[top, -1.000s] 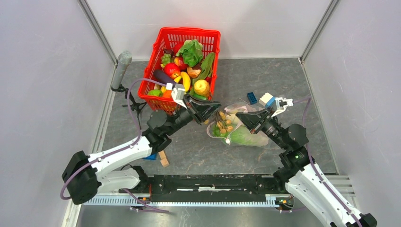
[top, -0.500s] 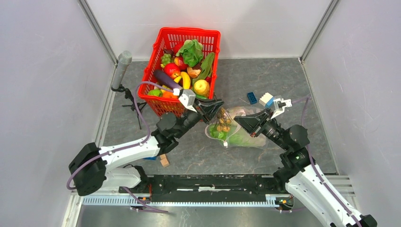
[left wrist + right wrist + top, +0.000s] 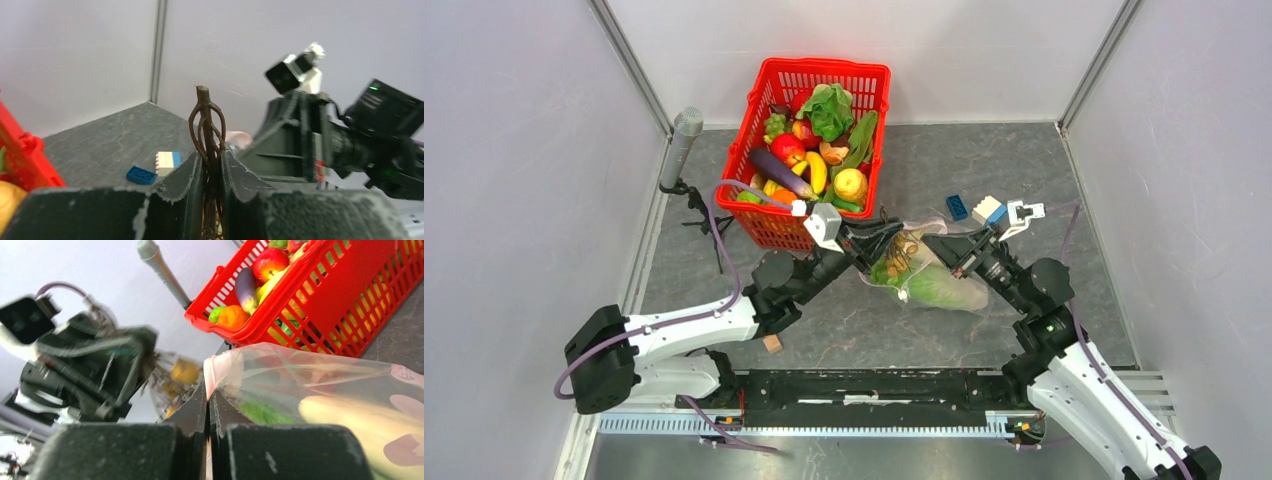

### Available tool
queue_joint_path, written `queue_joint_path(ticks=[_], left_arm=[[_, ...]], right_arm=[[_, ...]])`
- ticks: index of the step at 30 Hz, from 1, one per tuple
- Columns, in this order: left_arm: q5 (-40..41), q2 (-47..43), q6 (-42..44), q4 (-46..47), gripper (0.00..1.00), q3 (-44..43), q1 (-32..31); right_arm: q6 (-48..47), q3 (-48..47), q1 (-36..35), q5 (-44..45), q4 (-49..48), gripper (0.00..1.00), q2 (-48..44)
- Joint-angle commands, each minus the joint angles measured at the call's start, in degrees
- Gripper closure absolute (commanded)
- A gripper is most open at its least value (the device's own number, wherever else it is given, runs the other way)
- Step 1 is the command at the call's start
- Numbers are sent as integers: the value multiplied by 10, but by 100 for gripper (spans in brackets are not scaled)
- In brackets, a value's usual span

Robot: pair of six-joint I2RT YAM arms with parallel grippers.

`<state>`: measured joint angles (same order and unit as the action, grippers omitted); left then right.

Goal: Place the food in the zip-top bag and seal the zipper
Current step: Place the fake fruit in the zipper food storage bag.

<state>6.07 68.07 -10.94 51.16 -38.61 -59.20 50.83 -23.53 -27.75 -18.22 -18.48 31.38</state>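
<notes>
One clear crinkly bag [image 3: 944, 270] on the table [image 3: 1024, 170], just right of the red basket [image 3: 774, 225], green-white cabbage [image 3: 939, 290] inside. Dark grey marbled top, pale walls around. Left fingers [image 3: 200, 172] clenched on a brown-stemmed fruit bunch [image 3: 206, 117] at the bag's mouth; right fingers [image 3: 204, 407] pinched tight on its pink edge [image 3: 209, 371].

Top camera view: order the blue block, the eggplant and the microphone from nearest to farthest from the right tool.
1. The blue block, just behind the right tool.
2. The eggplant, in the red basket, to the left.
3. The microphone, by the back-left corner.
</notes>
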Motion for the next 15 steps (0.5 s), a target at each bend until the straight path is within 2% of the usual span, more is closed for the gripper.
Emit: queue_joint_path(ticks=[1, 6, 11, 15], left_arm=[[29, -26, 46, 34, 98, -15, -42], [55, -7, 85, 41, 98, -19, -57], [94, 40, 109, 113, 98, -13, -57], [117, 60, 143, 122, 98, -22, -56]], right_arm=[[55, -57, -2, 64, -27, 97, 38], [84, -78, -2, 49, -44, 98, 66], [91, -82, -2, 38, -49, 97, 53], [60, -101, -2, 15, -7, 96, 44]])
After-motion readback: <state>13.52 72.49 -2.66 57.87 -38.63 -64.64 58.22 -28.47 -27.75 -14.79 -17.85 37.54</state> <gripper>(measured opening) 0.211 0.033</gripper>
